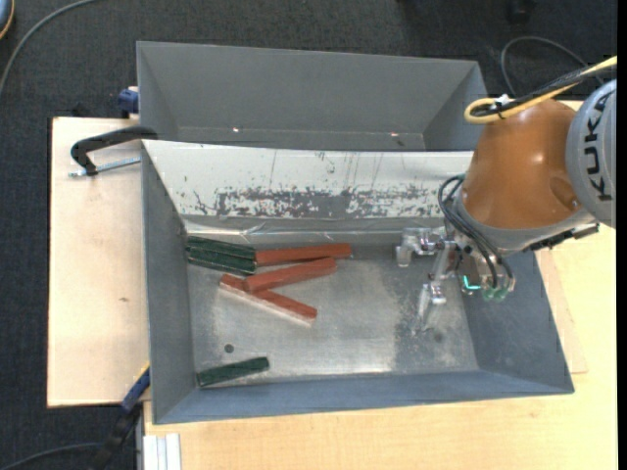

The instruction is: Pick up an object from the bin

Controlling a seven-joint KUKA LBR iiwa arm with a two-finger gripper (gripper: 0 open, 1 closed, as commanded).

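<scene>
Orange wrist cover (519, 174) looms highest as my claw (432, 306) hangs low over bare floor at the bin's (323, 86) right side.
Released or clenched, I cannot tell. Nearest pickings, three red bars (289, 276) beside a dark green bar (221, 255), lie well apart to its left; closing here would likely catch nothing and scrape the scuffed metal. Another green bar (232, 370) lies by the front wall. Dark carpet (294, 8) lies behind the bin.

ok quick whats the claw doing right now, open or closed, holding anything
Claw: cannot tell if open or closed; low over the bin's right side, apart from the red sticks.
</scene>
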